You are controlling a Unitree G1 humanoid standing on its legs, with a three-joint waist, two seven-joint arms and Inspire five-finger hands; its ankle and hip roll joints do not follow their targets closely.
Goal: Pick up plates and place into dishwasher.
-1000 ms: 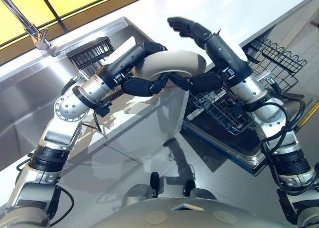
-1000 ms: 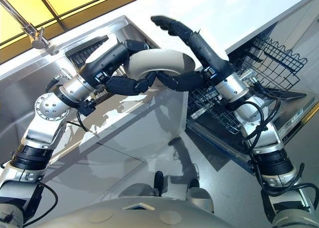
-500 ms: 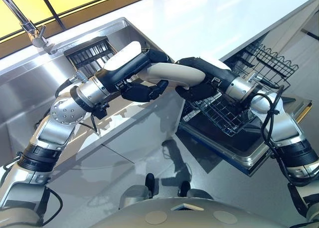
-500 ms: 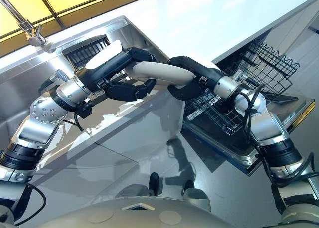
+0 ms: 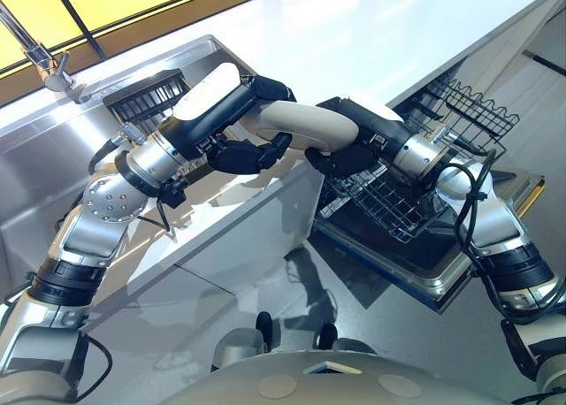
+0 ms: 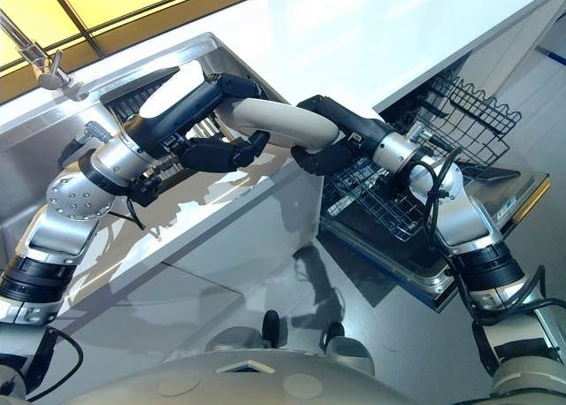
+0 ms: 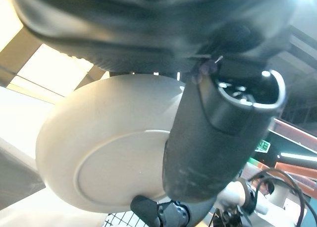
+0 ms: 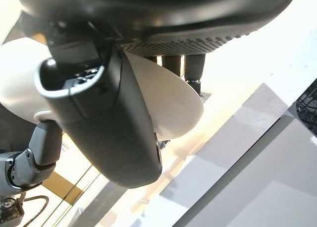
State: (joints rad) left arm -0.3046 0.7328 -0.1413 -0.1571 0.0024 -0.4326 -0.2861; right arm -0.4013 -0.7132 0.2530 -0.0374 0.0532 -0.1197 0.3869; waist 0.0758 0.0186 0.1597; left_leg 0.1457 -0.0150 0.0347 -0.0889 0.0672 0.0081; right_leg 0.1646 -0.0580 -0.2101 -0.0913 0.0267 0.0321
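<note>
Right in front of the robot the counter's pale front panel (image 5: 256, 219) drops toward the floor, and beside it, on the robot's right, the dishwasher door (image 5: 442, 277) lies folded down with the wire rack (image 5: 398, 206) pulled out over it. Just above the counter's edge both hands meet on one cream plate (image 5: 305, 126), held in the air on edge between them, near the rack but not in it. The left hand (image 5: 243, 149) has its fingers curled over the plate's rim and its thumb underneath, clamped on it; the left wrist view shows the plate's underside with the thumb across it. The right hand (image 5: 349, 149) grips the opposite rim in the same way, fingers wrapped round one face, thumb pressed on the other. Behind them sits the steel sink (image 5: 53, 157) with a dark slatted drain rack (image 5: 146, 95) at its far side, the tap (image 5: 44, 60) beyond that, and the white countertop (image 5: 380, 25) stretching away.
</note>
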